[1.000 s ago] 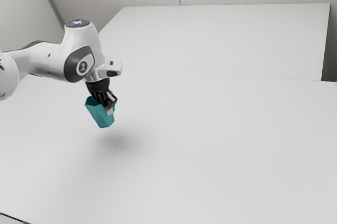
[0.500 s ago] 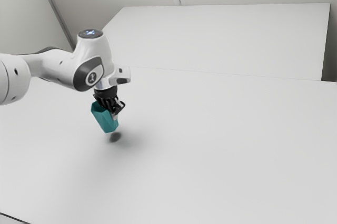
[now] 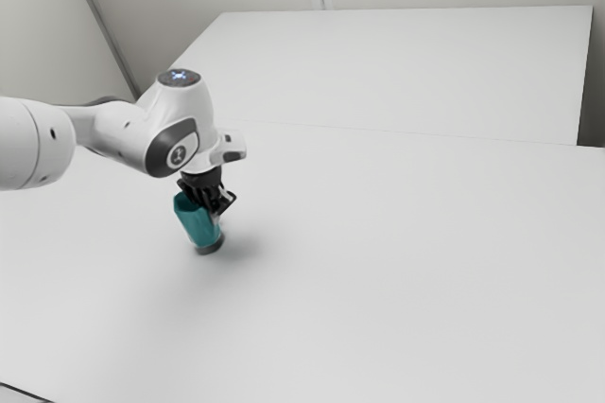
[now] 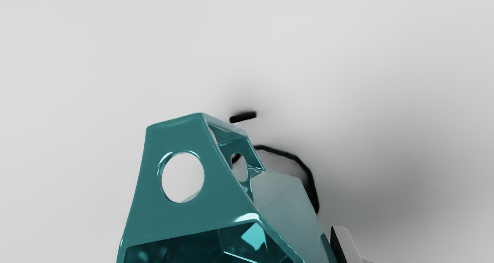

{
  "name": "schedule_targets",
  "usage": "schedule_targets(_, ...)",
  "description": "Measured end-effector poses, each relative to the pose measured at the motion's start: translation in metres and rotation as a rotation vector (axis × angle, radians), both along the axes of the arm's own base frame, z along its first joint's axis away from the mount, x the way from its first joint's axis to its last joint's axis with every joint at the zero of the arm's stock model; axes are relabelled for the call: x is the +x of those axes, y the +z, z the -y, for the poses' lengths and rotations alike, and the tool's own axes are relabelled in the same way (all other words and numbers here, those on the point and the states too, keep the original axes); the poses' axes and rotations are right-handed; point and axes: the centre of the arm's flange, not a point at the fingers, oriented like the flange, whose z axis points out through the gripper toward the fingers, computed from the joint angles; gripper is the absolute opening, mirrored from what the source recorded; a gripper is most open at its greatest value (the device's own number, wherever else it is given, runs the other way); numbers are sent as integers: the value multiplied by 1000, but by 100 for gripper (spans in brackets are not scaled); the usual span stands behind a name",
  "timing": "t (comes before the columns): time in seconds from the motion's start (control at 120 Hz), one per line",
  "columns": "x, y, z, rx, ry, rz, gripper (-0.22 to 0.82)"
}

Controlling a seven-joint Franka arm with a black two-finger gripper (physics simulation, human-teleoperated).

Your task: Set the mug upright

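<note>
The black gripper [image 3: 216,206] holds the teal mug [image 3: 198,223] low over the white table [image 3: 378,261] in the exterior view. The mug leans, its open rim up toward the exterior view's left and its base down toward the right, close to a dark shadow. Whether the base touches the table, I cannot tell. In the wrist view the gripper [image 4: 251,251] has one finger [image 4: 346,244] against the outside of the mug [image 4: 220,201]; the other finger is hidden by the mug. The mug's flat-sided handle with a round hole faces the camera.
A second white surface [image 3: 397,62] stands behind the table in the exterior view. A thin dark line crosses the table's near corner at the exterior view's lower left.
My gripper has carried the mug down and toward the exterior view's right. The mug's lean looks slightly smaller, and its shadow now meets the base in view.
</note>
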Motion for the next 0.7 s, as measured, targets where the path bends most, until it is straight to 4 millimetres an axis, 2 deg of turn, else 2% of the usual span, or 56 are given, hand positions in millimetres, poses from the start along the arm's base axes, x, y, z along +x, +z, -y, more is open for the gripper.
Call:
schedule_targets(0.108,1,-2,1,-2,14,8,-14)
schedule_targets(0.225,1,-2,6,-10,18,9,11)
schedule_targets(0.317,1,9,7,-13,27,20,28)
schedule_targets(0.375,3,25,7,-19,40,32,36)
schedule_targets(0.483,15,70,6,-42,80,53,46)
schedule_targets(0.583,22,109,6,-62,113,45,51)
schedule_targets(0.7,25,145,5,-83,141,23,55)
